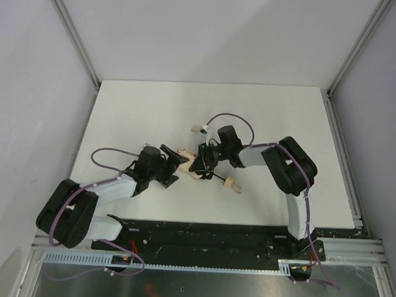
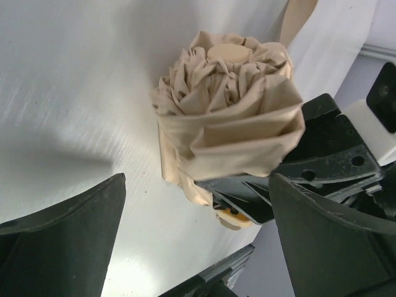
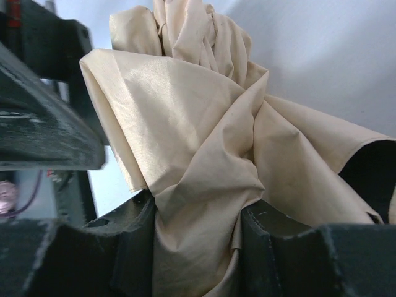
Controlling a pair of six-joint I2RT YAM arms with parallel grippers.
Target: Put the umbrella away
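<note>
Alignment between the left gripper (image 1: 176,164) and the end of the bundle is what the coming move turns on. Seen from above, the compact umbrella of crumpled beige-tan fabric (image 1: 196,167) lies on the white tabletop (image 1: 140,113) at the centre of the frame. Its long axis runs from upper left to lower right: gathered canopy, then a thin black shaft (image 1: 220,178), then a small pale wooden handle (image 1: 232,185) on the right arm's side.

The right gripper (image 3: 198,247) is clenched on the fabric. In its wrist view the cloth is pinched between the two black fingers (image 3: 127,253) and billows above them. The left gripper's fingers (image 2: 68,247) are spread apart with nothing between them.

In the left wrist view the bundle sits just ahead of those fingers, in the upper middle of the frame. It shows its crown end-on, a rosette of folds around a round tan cap. So the left arm faces down the umbrella's axis from the canopy end, near it but seemingly not touching. The folds look loose and uneven, so the cloth will likely slip and spring unless it is squeezed across the bundle.
</note>
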